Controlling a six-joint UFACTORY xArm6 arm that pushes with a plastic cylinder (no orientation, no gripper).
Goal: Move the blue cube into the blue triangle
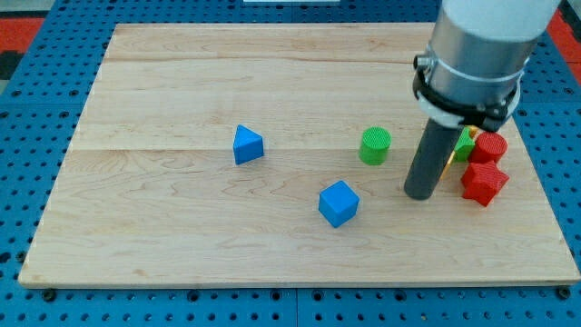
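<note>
The blue cube sits on the wooden board a little below the middle. The blue triangle lies up and to the view's left of it, well apart. My tip rests on the board to the view's right of the blue cube, with a clear gap between them, and just below and right of a green cylinder.
At the view's right, behind and beside the rod, are a red cylinder, a red star-shaped block, a green block and a sliver of a yellow block. The board lies on a blue pegboard.
</note>
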